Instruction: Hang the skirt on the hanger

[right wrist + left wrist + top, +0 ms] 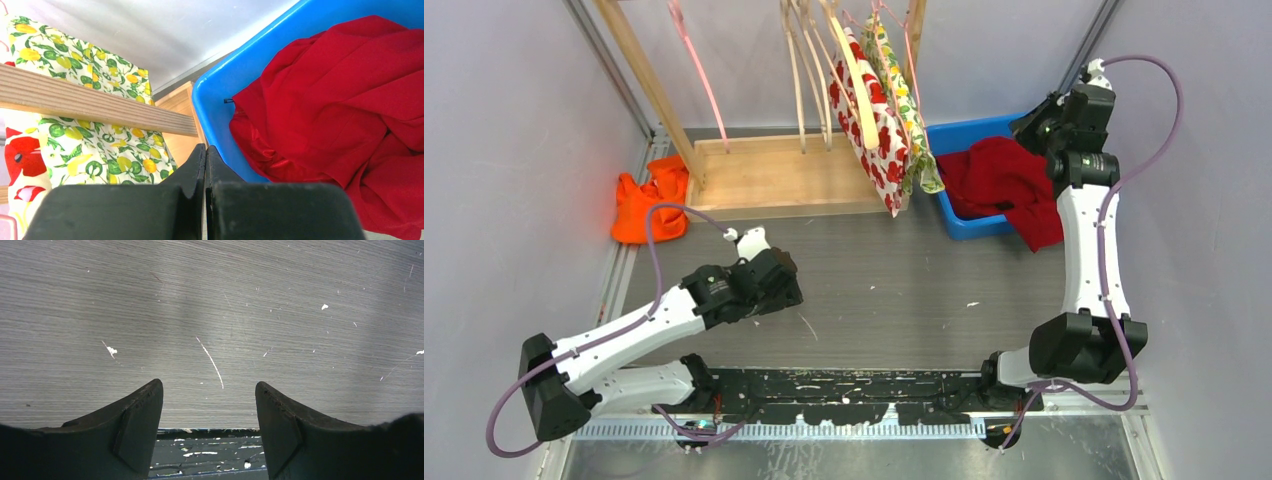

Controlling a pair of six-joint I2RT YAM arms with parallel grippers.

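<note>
A red garment (1004,180) lies bunched in a blue bin (969,135) at the back right, one part draped over the bin's front rim. My right gripper (1032,122) hovers above the bin's far left side, shut with nothing between its fingers. In the right wrist view it (205,148) points at the bin wall (235,80), with the red garment (340,100) to its right. Bare wooden hangers (799,60) and a pink hanger (694,60) hang on the rack. My left gripper (784,285) is open and empty over the bare table (210,315).
A red-poppy skirt (874,130) and a lemon-print skirt (914,120) hang on the rack's hangers, close to the bin. The wooden rack base (774,180) spans the back. An orange cloth (649,200) lies at the back left. Grey walls close in both sides.
</note>
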